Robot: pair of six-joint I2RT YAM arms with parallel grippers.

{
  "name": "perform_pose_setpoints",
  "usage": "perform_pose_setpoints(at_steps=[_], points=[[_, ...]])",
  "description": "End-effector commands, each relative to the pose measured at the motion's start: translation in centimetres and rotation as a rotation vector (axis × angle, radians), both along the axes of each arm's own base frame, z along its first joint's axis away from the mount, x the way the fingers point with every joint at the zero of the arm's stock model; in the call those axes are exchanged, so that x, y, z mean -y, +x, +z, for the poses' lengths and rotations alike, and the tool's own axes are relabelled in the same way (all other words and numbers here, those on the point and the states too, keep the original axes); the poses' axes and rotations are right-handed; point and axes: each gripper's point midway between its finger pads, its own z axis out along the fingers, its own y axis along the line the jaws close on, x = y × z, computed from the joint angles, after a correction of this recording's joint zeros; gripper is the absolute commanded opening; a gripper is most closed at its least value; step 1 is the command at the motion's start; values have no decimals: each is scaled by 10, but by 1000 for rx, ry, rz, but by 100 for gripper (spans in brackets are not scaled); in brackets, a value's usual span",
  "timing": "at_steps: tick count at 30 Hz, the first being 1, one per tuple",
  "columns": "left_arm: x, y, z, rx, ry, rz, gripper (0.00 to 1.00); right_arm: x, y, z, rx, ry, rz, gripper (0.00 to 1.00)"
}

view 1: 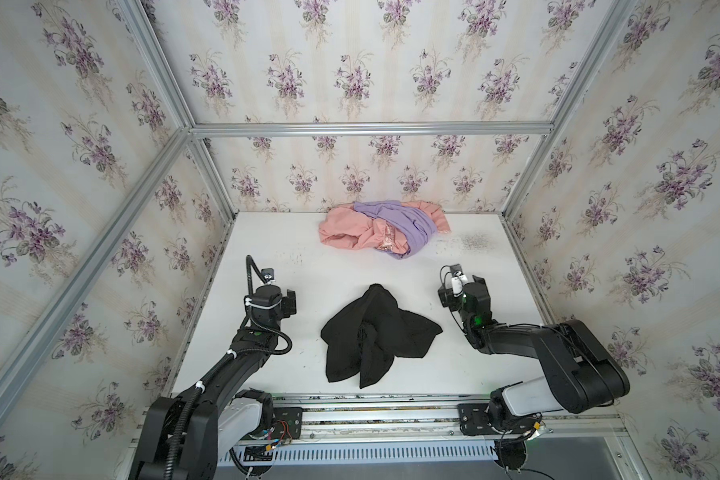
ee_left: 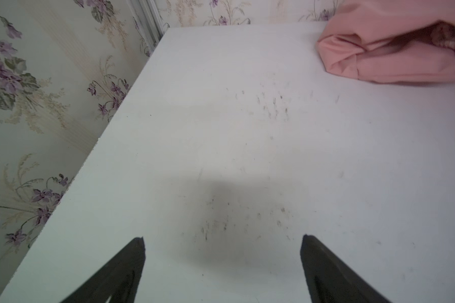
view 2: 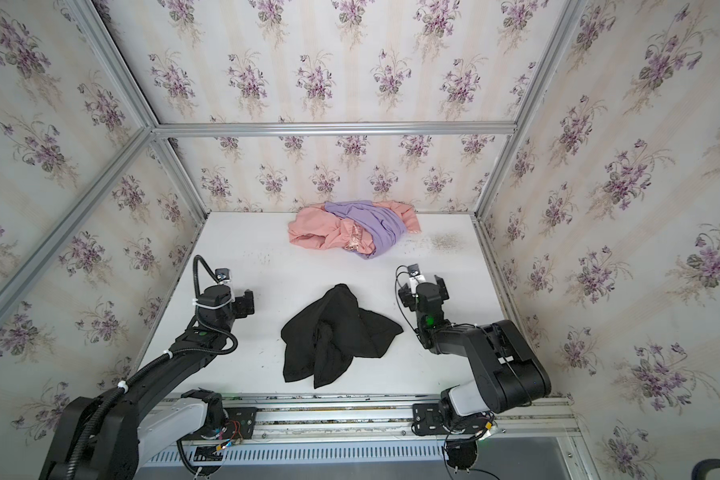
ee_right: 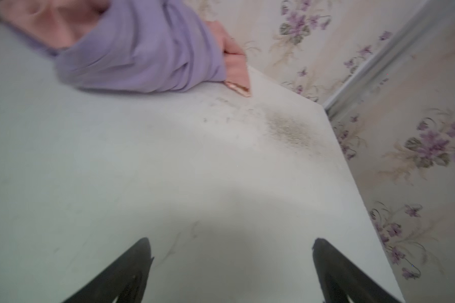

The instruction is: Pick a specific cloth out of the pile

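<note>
The black cloth (view 1: 375,336) (view 2: 337,336) lies crumpled and alone on the white table, near the front middle, in both top views. The pile (view 1: 383,230) (view 2: 352,230) of salmon-pink and lavender-purple fabric sits at the back, well apart from it. My left gripper (view 1: 289,302) (ee_left: 222,237) hovers to the left of the black cloth, open, with only bare table between its fingers. My right gripper (view 1: 462,291) (ee_right: 231,240) is to the right of it, open and empty too. The left wrist view catches the pile's pink fabric (ee_left: 392,52), the right wrist view its purple fabric (ee_right: 142,52).
The white table (view 1: 308,257) is closed in by flowered walls on the left, back and right. A metal rail (view 1: 375,415) carrying both arm bases runs along the front edge. A dark scuffed patch (view 1: 472,241) marks the back right of the table.
</note>
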Motion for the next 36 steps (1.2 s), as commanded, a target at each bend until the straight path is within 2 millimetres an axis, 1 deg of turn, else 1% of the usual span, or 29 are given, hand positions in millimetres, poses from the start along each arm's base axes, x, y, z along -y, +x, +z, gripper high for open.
perform_pose_setpoints(at_steps=[1,2,3,4,5,6,7,9,11,13,15,16,17,18,20,22,32,36], points=[[17,24,47,247,-5,-133,97,9,10,12,141,219,17,98],[12,26,44,254,-12,-117,97,7,10,7,90,222,29,100],[6,28,46,280,-17,-103,97,3,11,5,44,225,43,100],[2,28,46,289,-48,-89,97,-1,17,5,44,216,69,100],[0,29,48,319,-83,-87,97,0,21,7,64,209,64,100],[-1,30,45,326,-83,-87,97,2,19,8,42,214,46,100],[-2,32,40,321,-87,-76,97,5,15,1,13,215,22,100],[3,35,24,308,-81,-101,98,9,15,9,86,203,-3,100],[4,38,25,315,-62,-98,100,11,9,8,85,209,-10,100],[5,40,22,276,-66,-100,100,9,12,10,109,201,4,100],[5,40,25,297,-62,-100,100,-1,14,7,58,205,58,100],[5,40,24,288,-63,-101,100,-9,21,6,40,196,107,100],[5,40,23,283,-63,-101,100,-10,21,5,25,208,117,100],[5,40,23,285,-64,-100,100,-11,20,2,2,215,117,100],[5,40,23,285,-63,-99,100,-8,25,-1,-13,245,125,100],[5,40,23,286,-63,-101,100,-7,26,-5,-39,259,122,100],[6,38,24,293,-63,-104,100,-6,27,-4,-38,268,124,100],[6,38,24,293,-63,-105,100,-6,23,-1,-14,265,129,100]])
